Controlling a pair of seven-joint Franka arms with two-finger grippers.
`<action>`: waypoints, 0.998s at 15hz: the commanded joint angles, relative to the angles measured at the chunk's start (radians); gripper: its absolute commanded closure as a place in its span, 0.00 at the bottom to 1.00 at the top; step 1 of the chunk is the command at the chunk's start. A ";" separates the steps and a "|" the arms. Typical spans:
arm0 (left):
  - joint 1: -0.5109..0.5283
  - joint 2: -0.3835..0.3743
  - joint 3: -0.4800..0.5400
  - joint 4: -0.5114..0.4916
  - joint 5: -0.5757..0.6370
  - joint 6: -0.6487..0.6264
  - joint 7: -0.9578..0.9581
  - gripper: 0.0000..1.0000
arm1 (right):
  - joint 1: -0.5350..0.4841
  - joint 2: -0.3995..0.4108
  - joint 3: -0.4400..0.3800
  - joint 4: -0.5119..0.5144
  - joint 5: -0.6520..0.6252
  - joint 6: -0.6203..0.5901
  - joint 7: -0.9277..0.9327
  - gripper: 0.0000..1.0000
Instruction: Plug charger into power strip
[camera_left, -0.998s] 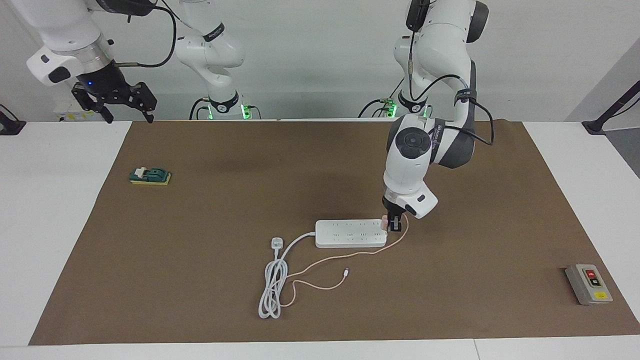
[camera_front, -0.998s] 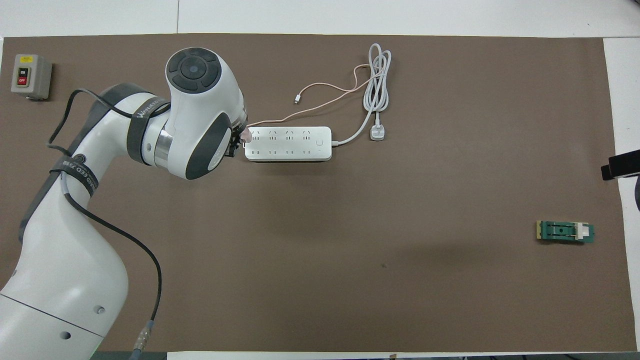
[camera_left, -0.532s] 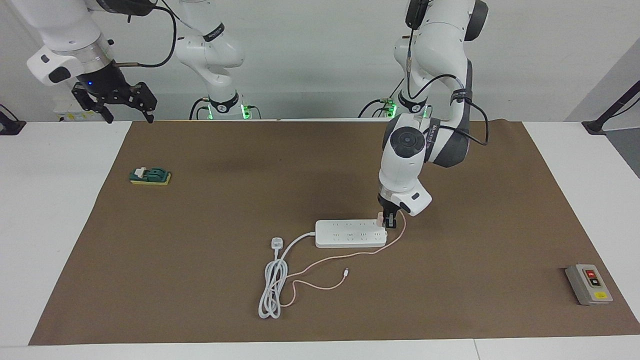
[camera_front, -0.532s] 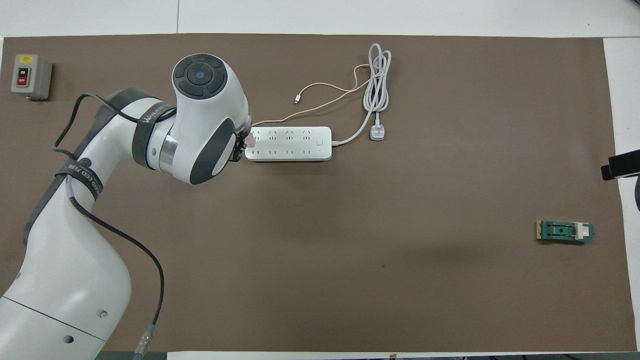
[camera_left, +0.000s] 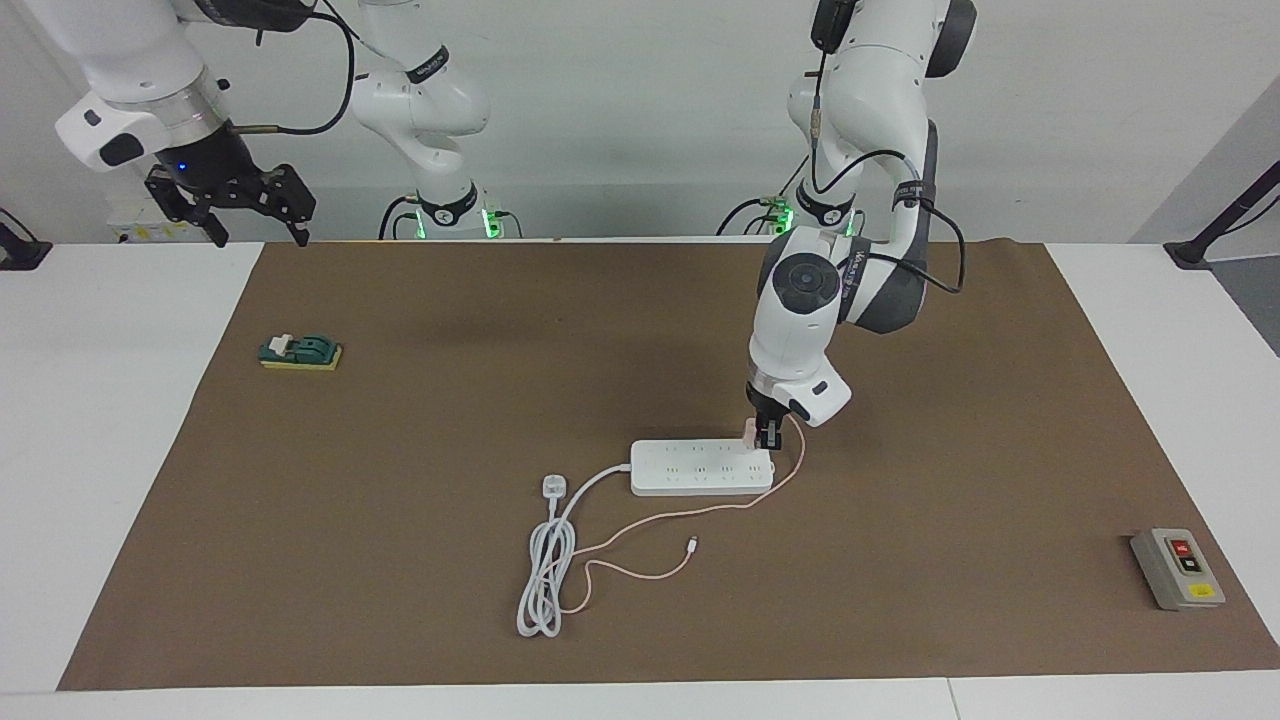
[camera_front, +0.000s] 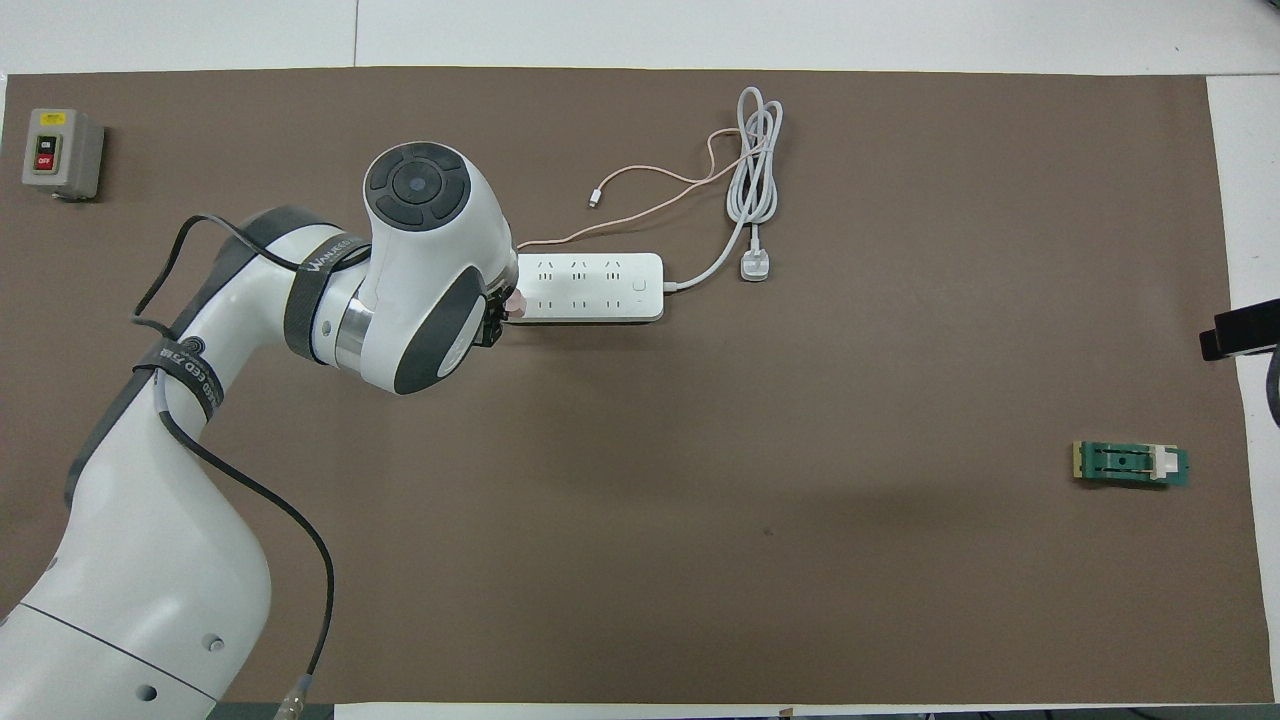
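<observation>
The white power strip (camera_left: 700, 468) lies flat mid-mat, also in the overhead view (camera_front: 590, 287). My left gripper (camera_left: 766, 438) is shut on the pale pink charger (camera_left: 752, 430), held upright at the strip's end toward the left arm's end of the table, over the socket row nearer the robots. I cannot tell whether the prongs are in a socket. In the overhead view the arm hides most of the gripper (camera_front: 500, 315); the charger (camera_front: 515, 300) peeks out. Its thin pink cable (camera_left: 660, 515) trails across the mat. My right gripper (camera_left: 250, 205) waits open, high over the table's edge.
The strip's thick white cord (camera_left: 545, 580) lies coiled farther from the robots, ending in a three-pin plug (camera_left: 553, 487). A grey switch box (camera_left: 1177, 568) sits toward the left arm's end. A green block with a yellow base (camera_left: 300, 352) sits toward the right arm's end.
My left gripper has carried the charger from beside the strip's end onto that end, toward the robots and slightly toward the right arm's end. The right arm has not moved.
</observation>
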 joint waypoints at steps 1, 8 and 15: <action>-0.005 -0.034 0.006 -0.046 -0.015 0.039 -0.015 1.00 | 0.002 -0.006 0.001 0.004 -0.017 -0.011 -0.010 0.00; 0.005 -0.043 0.006 -0.070 -0.015 0.038 -0.015 1.00 | -0.001 -0.006 0.001 0.004 -0.017 -0.014 -0.013 0.00; 0.002 -0.055 0.006 -0.109 -0.017 0.067 -0.016 1.00 | -0.001 -0.006 0.001 0.002 -0.017 -0.014 -0.013 0.00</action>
